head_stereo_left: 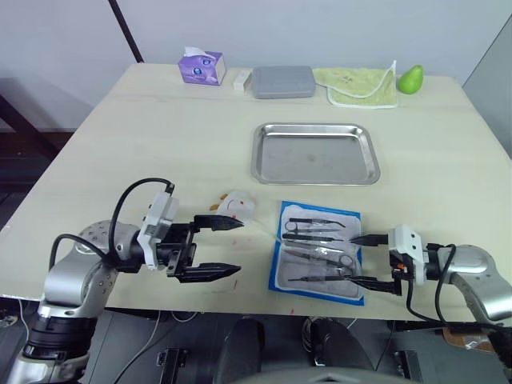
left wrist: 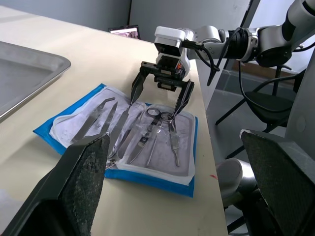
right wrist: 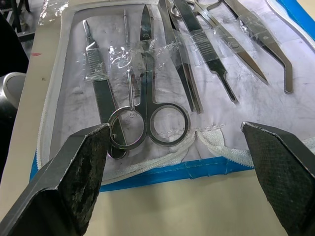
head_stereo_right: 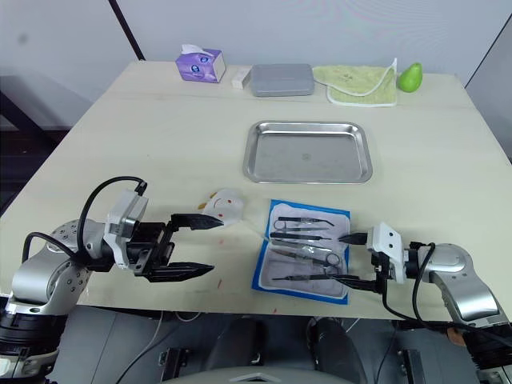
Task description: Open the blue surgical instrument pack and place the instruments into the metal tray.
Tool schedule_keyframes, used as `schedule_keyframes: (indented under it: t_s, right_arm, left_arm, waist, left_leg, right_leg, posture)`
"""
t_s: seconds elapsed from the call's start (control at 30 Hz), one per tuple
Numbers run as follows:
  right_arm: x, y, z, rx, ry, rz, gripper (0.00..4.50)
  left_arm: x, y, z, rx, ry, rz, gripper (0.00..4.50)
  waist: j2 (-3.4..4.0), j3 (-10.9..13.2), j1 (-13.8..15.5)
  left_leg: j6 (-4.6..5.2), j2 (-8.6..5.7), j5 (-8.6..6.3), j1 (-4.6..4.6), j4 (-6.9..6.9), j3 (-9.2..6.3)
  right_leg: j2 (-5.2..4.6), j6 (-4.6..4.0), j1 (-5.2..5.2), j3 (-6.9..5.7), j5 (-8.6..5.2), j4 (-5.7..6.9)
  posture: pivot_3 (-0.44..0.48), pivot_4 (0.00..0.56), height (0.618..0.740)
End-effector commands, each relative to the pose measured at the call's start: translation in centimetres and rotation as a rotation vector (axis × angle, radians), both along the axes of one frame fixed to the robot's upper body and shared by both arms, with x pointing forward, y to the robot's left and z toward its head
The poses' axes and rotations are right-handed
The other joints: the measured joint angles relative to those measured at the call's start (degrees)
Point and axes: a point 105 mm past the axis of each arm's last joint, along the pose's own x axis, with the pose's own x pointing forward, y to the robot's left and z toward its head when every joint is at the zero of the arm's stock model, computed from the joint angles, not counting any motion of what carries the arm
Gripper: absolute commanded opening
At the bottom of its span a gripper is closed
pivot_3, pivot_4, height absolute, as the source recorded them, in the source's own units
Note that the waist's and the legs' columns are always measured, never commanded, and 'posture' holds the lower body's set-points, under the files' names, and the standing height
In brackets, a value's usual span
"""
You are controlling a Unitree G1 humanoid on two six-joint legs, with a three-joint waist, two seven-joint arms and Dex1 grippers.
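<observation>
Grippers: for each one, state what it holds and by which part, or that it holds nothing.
Nothing is held. The left gripper and right gripper are both open; the right one flanks the pack's edge.

Lab-style test room: pale wooden table (head_stereo_left: 160,152) against plain grey walls, cables and office chair base underneath. Tissue box (head_stereo_left: 201,66), grey case (head_stereo_left: 282,81) and green cloth (head_stereo_left: 356,85) sit far beyond the grippers.
</observation>
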Motion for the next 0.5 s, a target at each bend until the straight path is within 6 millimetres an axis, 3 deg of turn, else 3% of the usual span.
schedule_keyframes:
  t_s: [0.03,0.5]
  right_arm:
    - [-1.16,-0.16,-2.5,-0.041,0.088,0.022,4.44]
    - [-0.96,0.42,-3.1,-0.01,0.055,0.056,4.44]
  left_arm:
    - [-0.31,-0.42,0.43,-0.006,-0.032,-0.027,4.5]
    - [0.13,-0.44,0.38,-0.005,-0.036,-0.035,4.5]
  waist:
    - [-0.01,-0.01,0.0]
    - [-0.12,-0.09,-0.13]
  left_leg:
    - [0.0,0.0,0.0,0.01,0.0,0.0]
    - [0.0,0.04,0.0,0.1,-0.01,0.0]
  right_leg:
    - [0.0,0.0,0.01,0.0,0.0,0.0]
    - [0.07,-0.02,0.07,0.03,-0.01,0.01]
  posture:
    - [0.0,0.15,0.738]
    - [0.0,0.15,0.738]
